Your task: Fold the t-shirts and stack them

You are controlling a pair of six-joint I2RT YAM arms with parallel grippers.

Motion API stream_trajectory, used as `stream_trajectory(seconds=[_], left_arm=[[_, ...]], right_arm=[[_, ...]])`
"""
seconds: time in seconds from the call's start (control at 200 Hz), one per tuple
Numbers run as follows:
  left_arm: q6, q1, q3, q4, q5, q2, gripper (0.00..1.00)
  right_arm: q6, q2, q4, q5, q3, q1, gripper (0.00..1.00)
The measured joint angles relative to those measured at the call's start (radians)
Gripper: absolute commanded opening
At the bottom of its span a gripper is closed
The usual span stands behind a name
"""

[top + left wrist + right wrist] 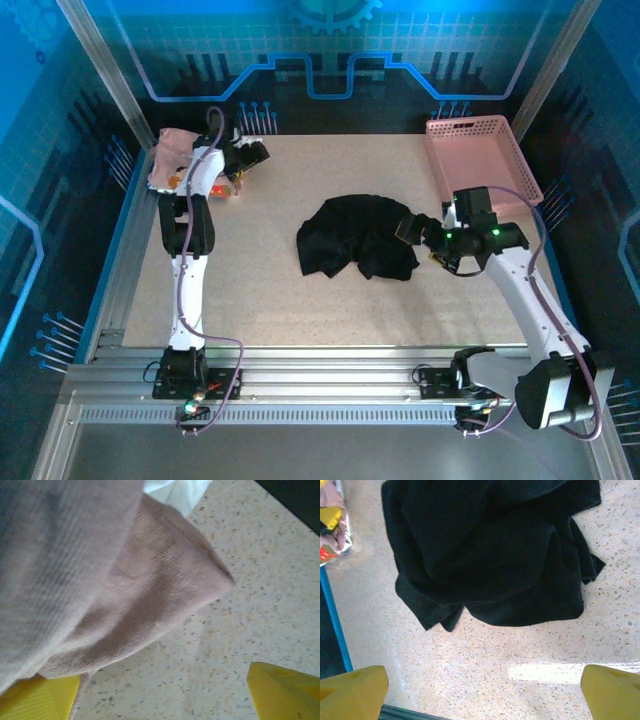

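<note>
The black t-shirt [358, 236] lies crumpled in the middle of the table, and its near folds hang across the top of the right wrist view [490, 550]. My right gripper [416, 229] hovers at its right edge, open [482, 692], with bare table between the yellow fingertips [352, 692]. The pale pink t-shirt [170, 152] is bunched in the back left corner. My left gripper [240, 178] sits beside it, open [165, 695]. A pink fold [125, 590] drapes just above the left fingertip [40, 700], and nothing lies between the jaws.
A rigid pink mesh basket [482, 150] stands at the back right corner. Metal rails and a blue border [135, 210] frame the speckled table [290, 310]. The back left corner with the pink cloth appears at the right wrist view's upper left [332, 500].
</note>
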Motion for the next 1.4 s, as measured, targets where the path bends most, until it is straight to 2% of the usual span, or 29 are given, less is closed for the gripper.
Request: stream_trajectory(seconds=[0.135,0.245,0.485,0.615,0.77,0.855,1.02,1.166,1.401], left_arm=[[-0.023,-0.011,-0.010,0.024,0.070,-0.020,0.96],[-0.025,-0.053,-0.093,0.041,0.122,-0.140,0.96],[-0.011,-0.256,-0.595,0.121,0.229,-0.710,0.93],[-0.014,-0.299,-0.855,0.140,0.274,-0.878,0.87],[-0.053,-0.319,-1.149,0.161,0.277,-0.901,0.83],[-0.087,-0.354,-1.238,0.157,0.277,-0.901,0.78],[-0.127,-0.401,-1.260,0.157,0.265,-0.902,0.76],[-0.158,-0.408,-1.298,0.154,0.241,-0.902,0.73],[-0.206,-0.454,-1.313,0.180,0.232,-0.824,0.67]], right_arm=[[-0.015,0.024,-0.002,0.027,-0.005,0.032,0.96],[-0.060,0.053,-0.011,0.076,-0.021,0.078,0.93],[-0.097,0.081,0.022,0.144,-0.179,0.128,0.82],[-0.090,0.146,0.092,0.151,-0.229,0.137,0.77],[-0.084,0.268,0.208,0.151,-0.230,0.143,0.71],[-0.078,0.336,0.251,0.156,-0.220,0.143,0.67],[-0.053,0.434,0.262,0.178,-0.167,0.142,0.62],[-0.026,0.460,0.235,0.192,-0.143,0.142,0.60],[0.003,0.482,0.200,0.214,-0.116,0.143,0.50]])
